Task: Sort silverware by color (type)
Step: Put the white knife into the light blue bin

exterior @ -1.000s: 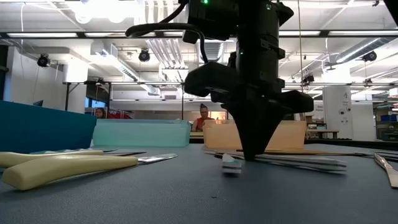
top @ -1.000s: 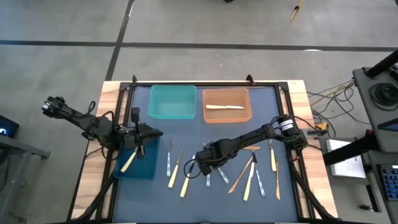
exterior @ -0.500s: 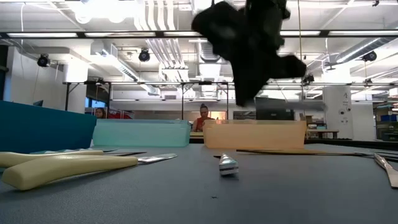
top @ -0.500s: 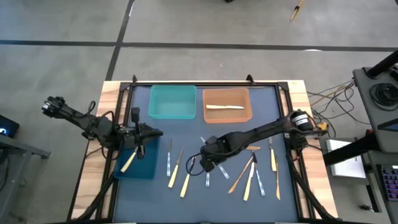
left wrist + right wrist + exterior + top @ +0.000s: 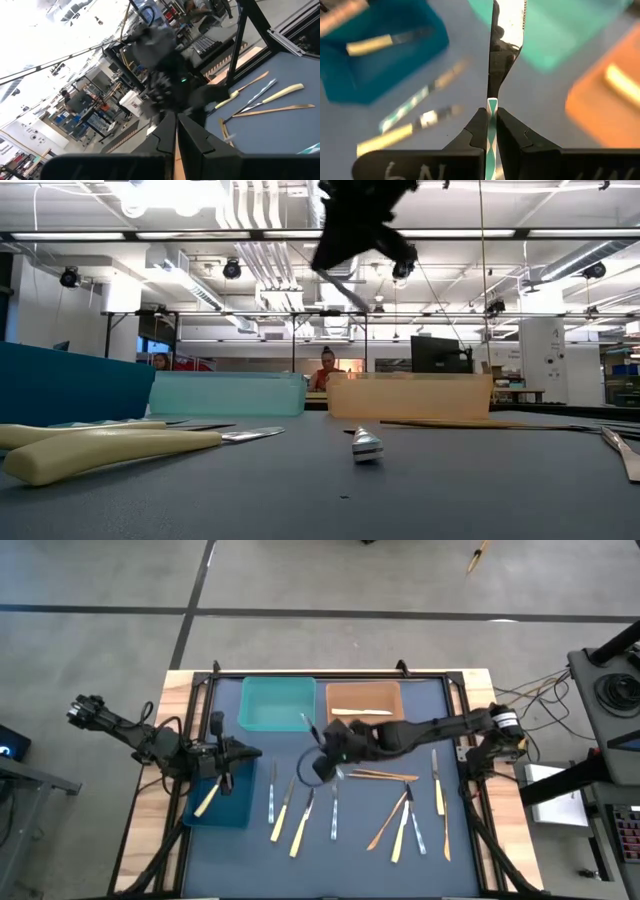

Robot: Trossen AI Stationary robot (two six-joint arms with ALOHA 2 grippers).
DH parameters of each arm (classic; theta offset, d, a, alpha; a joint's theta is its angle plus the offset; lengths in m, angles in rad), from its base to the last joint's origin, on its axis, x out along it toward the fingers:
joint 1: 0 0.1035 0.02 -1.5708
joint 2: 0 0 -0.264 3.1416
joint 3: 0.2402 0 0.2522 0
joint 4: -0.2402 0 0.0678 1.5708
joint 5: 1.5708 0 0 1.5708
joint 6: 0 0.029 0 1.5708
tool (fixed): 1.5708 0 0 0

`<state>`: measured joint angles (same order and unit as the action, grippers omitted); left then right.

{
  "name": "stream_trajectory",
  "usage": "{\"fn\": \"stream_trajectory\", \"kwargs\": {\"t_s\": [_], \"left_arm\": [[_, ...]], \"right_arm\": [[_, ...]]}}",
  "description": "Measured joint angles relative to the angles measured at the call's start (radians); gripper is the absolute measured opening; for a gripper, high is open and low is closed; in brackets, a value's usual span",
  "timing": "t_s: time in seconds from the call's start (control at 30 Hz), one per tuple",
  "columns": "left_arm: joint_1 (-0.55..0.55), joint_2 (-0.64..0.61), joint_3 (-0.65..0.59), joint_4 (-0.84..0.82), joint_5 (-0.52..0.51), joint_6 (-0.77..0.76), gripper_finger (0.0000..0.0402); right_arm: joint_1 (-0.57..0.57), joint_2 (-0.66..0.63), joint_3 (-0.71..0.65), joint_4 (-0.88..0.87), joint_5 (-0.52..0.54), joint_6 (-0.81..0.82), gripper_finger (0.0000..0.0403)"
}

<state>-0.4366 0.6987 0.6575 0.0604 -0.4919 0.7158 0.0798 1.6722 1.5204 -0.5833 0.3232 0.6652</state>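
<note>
right gripper (image 5: 491,116): shut tight on a knife (image 5: 506,37), teal-patterned handle pinched between the fingers, blade pointing away from the wrist.
change: a second ago this gripper was down on the mat mid-table among the loose pieces; now it is lifted clear and has swung toward the back edge, up at the near rim of the teal bin (image 5: 277,703).
knife position: in the air, off the mat, over the gap between the teal bin and the orange bin (image 5: 365,708); tip reaches toward the teal bin.
meaning: pick is done, transport under way. My read: drop goes to the teal bin, since the handle colour matches, but release has not happened.
left gripper (image 5: 176,131): fingers closed, nothing between them; parked over the dark blue bin (image 5: 219,802) at the left edge of the mat.
already sorted: one pale yellow piece (image 5: 206,802) lies in the dark blue bin, one pale piece (image 5: 360,711) in the orange bin.
remaining silverware (image 5: 350,808): about a dozen pieces loose on the mat, spread toward the front edge, none overlapping a bin.
risk: thin grip on the handle near the blade; the knife could pivot on release.
</note>
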Motion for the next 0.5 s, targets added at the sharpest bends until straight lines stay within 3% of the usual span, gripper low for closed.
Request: {"fn": "stream_trajectory", "kwargs": {"t_s": [0.27, 0.4, 0.5], "left_arm": [[0.016, -0.035, 0.0, 0.03, -0.04, 0.004, 0.0], [0.053, -0.073, 0.0, 0.038, 0.002, 0.004, 0.0], [0.099, -0.097, 0.0, 0.037, 0.106, -0.016, 0.0]], "right_arm": [[-0.159, 0.008, 0.0, 0.349, -0.027, -0.379, 0.0013], [-0.244, 0.025, 0.001, 0.535, -0.174, -0.509, 0.0013], [-0.301, 0.047, 0.002, 0.646, -0.273, -0.561, 0.0013]]}}
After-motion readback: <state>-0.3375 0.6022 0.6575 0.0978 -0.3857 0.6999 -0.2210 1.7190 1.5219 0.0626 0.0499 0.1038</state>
